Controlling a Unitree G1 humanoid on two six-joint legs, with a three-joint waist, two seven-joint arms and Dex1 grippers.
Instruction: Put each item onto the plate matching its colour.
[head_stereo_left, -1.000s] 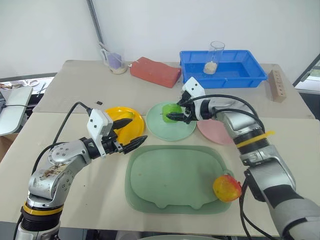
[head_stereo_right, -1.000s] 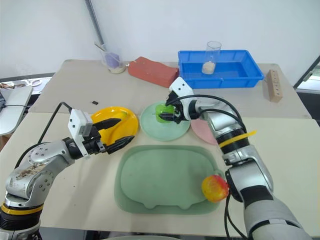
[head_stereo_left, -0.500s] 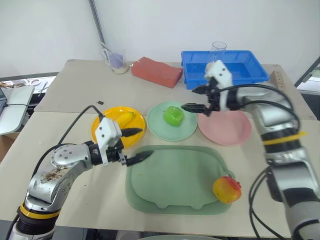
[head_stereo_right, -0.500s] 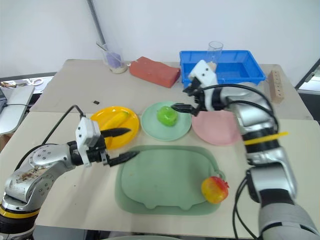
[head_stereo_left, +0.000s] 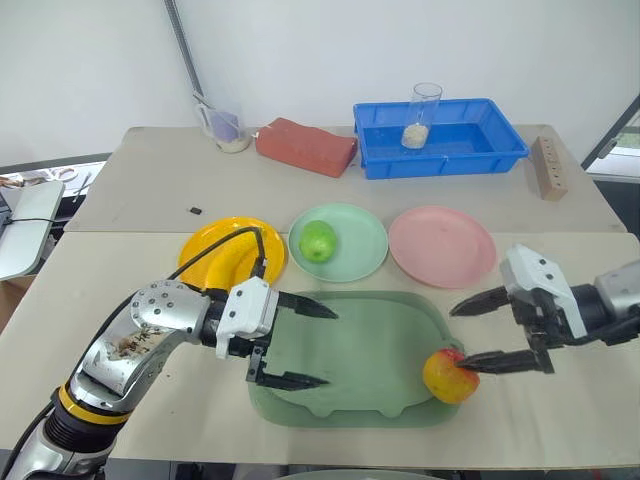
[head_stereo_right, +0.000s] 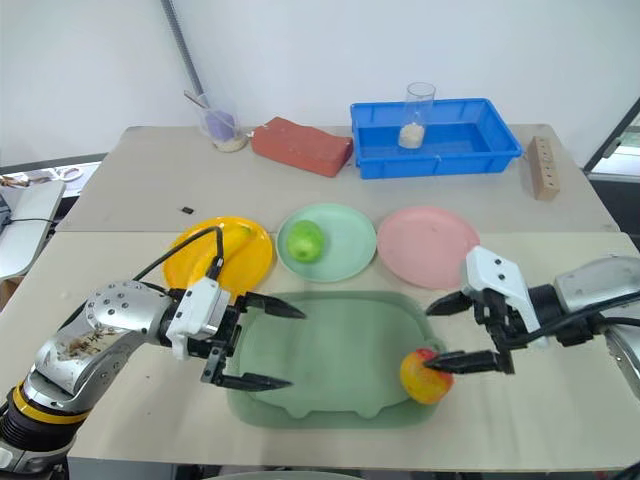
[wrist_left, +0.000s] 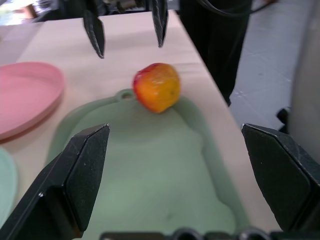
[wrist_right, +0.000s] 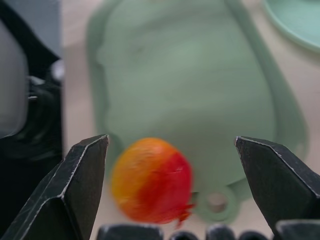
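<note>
The red-and-yellow apple (head_stereo_left: 451, 375) sits on the near right edge of the big green tray (head_stereo_left: 350, 360), by the tray's small handle loop, and it is the one fruit not yet on a plate. The right claw (head_stereo_left: 492, 331) hangs just beside it with its fingers spread wide and empty — one fingertip seems to touch the apple's top, though I cannot tell if there is real contact. The apple lies just ahead of that claw, between its two fingers as the right wrist view shows, so the right arm is plainly the nearer one. Being round, the apple has no long axis to line up with. The left claw (head_stereo_left: 312, 346) is also spread and empty over the tray's left half, well apart from the apple.

Beyond the tray stand three plates in a row: the yellow plate (head_stereo_left: 205, 258) with the banana (head_stereo_right: 244, 231) likely on it, the mint plate (head_stereo_left: 362, 240) holding the green apple (head_stereo_left: 318, 240), and the bare pink plate (head_stereo_left: 441, 246) — the apple's likely goal. Farther back on the pale table (head_stereo_left: 130, 190) lie a red brick (head_stereo_left: 305, 146) and a blue bin (head_stereo_left: 440, 137).
</note>
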